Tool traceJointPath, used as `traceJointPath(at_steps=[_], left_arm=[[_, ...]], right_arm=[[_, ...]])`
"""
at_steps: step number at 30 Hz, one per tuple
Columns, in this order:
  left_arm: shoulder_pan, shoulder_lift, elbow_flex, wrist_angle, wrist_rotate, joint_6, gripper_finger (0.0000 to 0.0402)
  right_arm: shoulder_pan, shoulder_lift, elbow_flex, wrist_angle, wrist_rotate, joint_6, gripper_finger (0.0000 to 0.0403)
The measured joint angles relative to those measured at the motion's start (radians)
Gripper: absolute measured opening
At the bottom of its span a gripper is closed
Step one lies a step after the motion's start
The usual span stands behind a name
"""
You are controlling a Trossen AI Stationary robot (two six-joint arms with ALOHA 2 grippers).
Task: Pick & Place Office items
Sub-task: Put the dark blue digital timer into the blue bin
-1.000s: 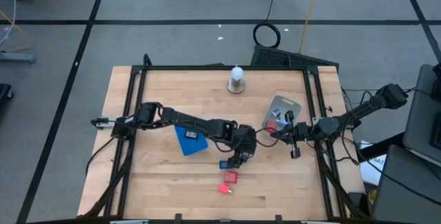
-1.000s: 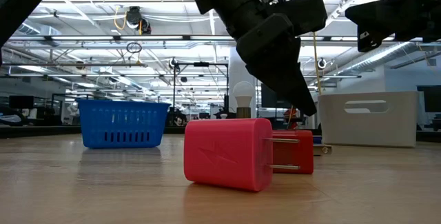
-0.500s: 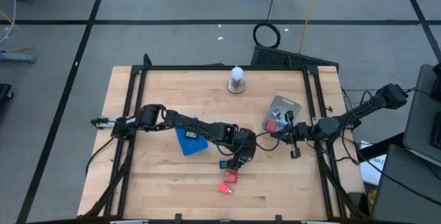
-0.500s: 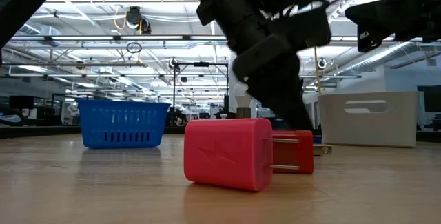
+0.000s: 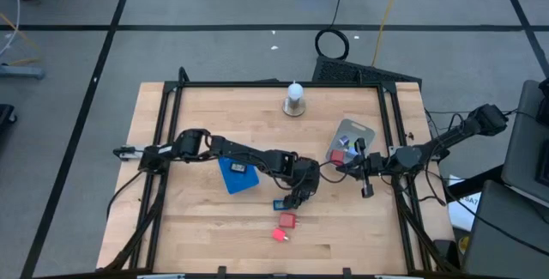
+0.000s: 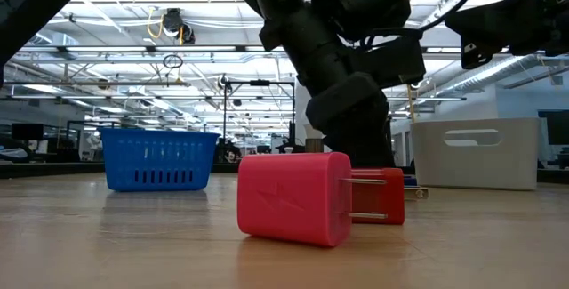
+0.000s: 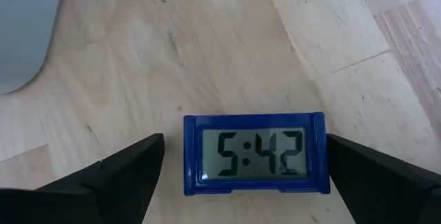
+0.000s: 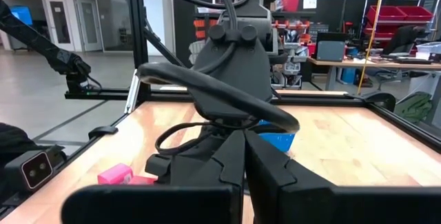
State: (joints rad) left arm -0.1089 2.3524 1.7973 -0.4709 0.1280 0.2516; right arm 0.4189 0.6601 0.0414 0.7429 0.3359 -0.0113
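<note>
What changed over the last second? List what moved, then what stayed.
The left gripper moved down slightly toward the table and now stands open over the small blue digital clock, one finger on each side, not yet gripping. Nothing was picked up or released. Unmoved: the clock, the two red plug adapters near the front edge, the blue basket, and the right gripper, shut and waiting beside the grey container.

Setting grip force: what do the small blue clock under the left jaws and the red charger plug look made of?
Clock: likely hard plastic, a glossy blue frame around a flat grey display window. Red charger plug: probably moulded plastic, matte with rounded edges and an embossed bolt; its prongs look like bare metal.
</note>
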Motion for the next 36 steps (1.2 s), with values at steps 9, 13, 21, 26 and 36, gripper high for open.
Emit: traceJointPath(at_steps=[9,13,21,26,36], left_arm=[[-0.005,0.001,0.000,-0.002,0.008,0.013,0.0282],[-0.013,-0.003,-0.001,-0.003,0.004,0.039,0.0282],[-0.050,-0.137,-0.005,-0.079,-0.061,0.059,0.0282],[-0.086,-0.272,-0.052,-0.099,-0.104,0.060,0.0282],[-0.170,-0.744,-0.418,-0.017,-0.266,-0.017,0.0282]], right_arm=[[0.000,0.000,0.000,0.000,0.000,0.001,0.0004],[0.000,0.000,0.000,0.000,0.000,0.007,0.0004],[0.000,0.000,0.000,0.004,0.004,-0.027,0.0004],[0.000,0.000,0.000,0.008,0.004,-0.027,0.0004],[0.000,0.002,0.000,-0.002,0.049,-0.001,0.0004]])
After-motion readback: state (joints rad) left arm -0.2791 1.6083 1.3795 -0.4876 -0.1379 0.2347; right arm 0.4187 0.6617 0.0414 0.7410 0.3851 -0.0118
